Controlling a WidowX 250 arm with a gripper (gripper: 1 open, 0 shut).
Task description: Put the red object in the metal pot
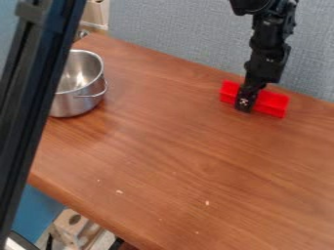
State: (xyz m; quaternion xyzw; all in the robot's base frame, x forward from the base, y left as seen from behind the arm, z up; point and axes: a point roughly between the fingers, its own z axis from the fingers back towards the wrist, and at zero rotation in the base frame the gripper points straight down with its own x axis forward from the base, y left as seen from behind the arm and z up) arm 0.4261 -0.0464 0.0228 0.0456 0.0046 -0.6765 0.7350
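Observation:
The red object point(271, 104) is a small bright red bar lying on the wooden table point(170, 156) at the right. My black gripper point(247, 104) reaches straight down onto its middle, shut on the bar, with the red ends showing on either side of the fingers. The bar still rests on the tabletop. The metal pot point(76, 82), round and shiny silver, stands upright near the table's left edge, far from the gripper, and looks empty inside.
A dark slanted post point(39, 88) crosses the left foreground and hides part of the pot's left side. A blue-grey wall stands behind the table. The table's front edge runs diagonally at lower left, with clutter below it.

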